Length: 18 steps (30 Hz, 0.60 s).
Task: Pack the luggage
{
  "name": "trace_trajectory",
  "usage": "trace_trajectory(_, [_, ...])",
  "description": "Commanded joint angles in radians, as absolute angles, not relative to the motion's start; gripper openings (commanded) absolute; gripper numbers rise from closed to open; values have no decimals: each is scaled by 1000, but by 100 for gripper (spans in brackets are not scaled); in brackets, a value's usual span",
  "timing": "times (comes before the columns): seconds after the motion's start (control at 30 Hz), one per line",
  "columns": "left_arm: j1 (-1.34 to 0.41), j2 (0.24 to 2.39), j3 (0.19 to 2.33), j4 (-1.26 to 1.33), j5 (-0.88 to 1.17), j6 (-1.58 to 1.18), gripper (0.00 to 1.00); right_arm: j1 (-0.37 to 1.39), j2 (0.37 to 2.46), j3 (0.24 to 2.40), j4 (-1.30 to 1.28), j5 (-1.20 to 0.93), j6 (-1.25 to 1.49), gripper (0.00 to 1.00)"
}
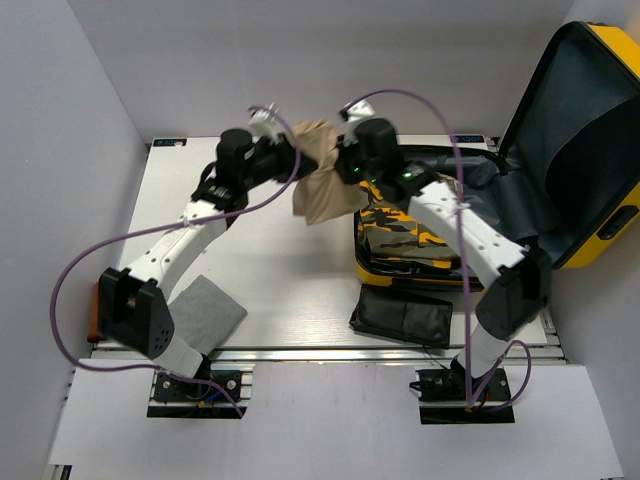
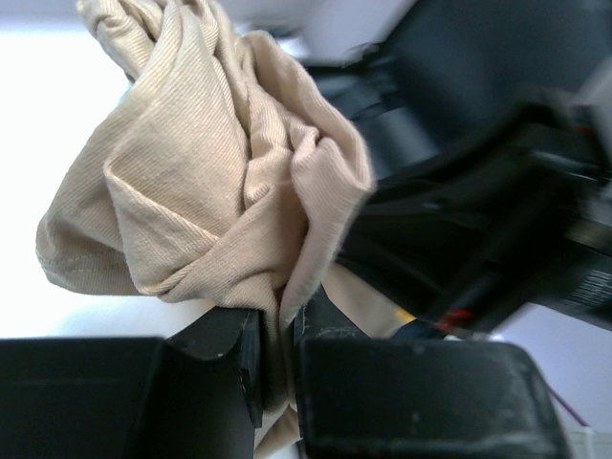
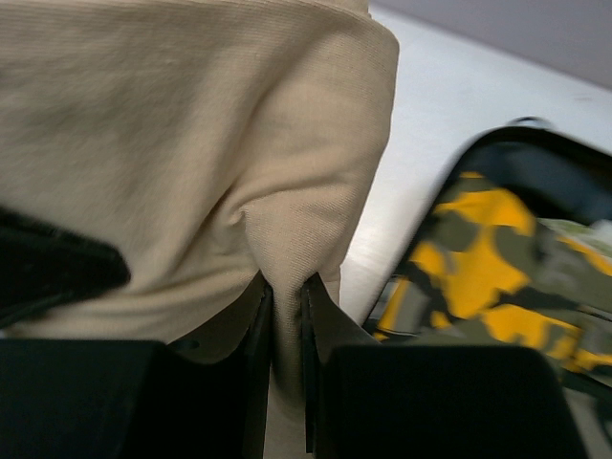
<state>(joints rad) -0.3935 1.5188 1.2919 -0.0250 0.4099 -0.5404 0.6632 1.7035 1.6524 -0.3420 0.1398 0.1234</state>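
The left arm [image 1: 170, 245] and right arm [image 1: 470, 230] have white links, black joints, black fingers [image 2: 402, 392] and looping purple cables [image 1: 75, 265].

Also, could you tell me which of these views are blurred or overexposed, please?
Top external view: sharp except for the blurred arms, and evenly lit. Left wrist view: the beige cloth is crisp, the right arm behind it is smeared, and the background at left is blown out white. Right wrist view: soft overall, the camouflage garment noticeably blurred.

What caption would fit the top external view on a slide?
Left gripper and right gripper pinch a beige cloth beside the open luggage, a camouflage garment already inside.
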Motion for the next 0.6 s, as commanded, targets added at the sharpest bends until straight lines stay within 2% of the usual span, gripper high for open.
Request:
trace_trajectory(0.0, [-504, 1618, 1471, 5, 485, -503, 0, 562, 1648, 1618, -409, 330, 158, 0])
trace_trajectory(0.07, [-547, 1751, 1640, -40, 489, -508, 0, 516, 1600, 1594, -437, 379, 161, 0])
trace_trajectory(0.13, [-613, 1848, 1760, -72, 495, -511, 0, 407, 1553, 1572, -482, 385, 157, 0])
trace_trajectory(0.17, [-635, 1949, 1889, -87, 491, -505, 0, 350, 1539, 1548, -494, 393, 152, 0])
trace_trajectory(0.33, [-739, 2267, 2303, -161, 442, -541, 0, 148, 1486, 1491, -563, 336, 95, 0])
trace_trajectory(0.43, [-782, 2371, 2349, -16, 410, -633, 0, -41, 1502, 1508, -604, 307, 45, 0])
trace_trajectory(0.57, [-830, 2453, 2367, 129, 344, -689, 0, -152, 1537, 1557, -652, 266, 5, 0])
